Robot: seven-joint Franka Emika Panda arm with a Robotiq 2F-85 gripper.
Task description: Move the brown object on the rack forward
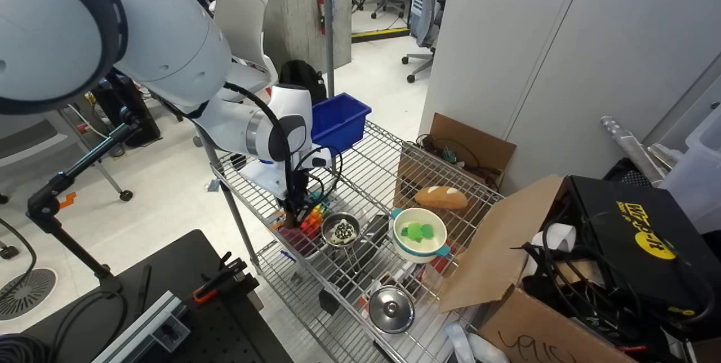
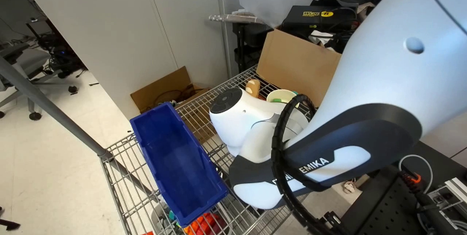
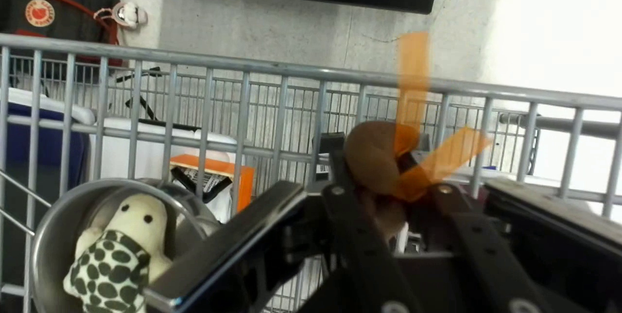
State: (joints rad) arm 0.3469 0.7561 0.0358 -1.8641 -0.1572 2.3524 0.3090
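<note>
At the left edge of the silvery metal-grid rack (image 1: 388, 161) in an exterior view, the black two-finger gripper (image 3: 380, 165) stands narrow, apparently holding the rounded brown object (image 3: 370, 151); probably light, yielding: pinch its thick body, not the thin orange strips (image 3: 413, 62)

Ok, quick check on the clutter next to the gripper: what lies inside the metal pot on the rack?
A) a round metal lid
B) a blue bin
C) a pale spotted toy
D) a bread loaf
C: in the wrist view a pale spotted toy with two dark eyes lies inside the metal pot, whose rim curves around its head.
</note>
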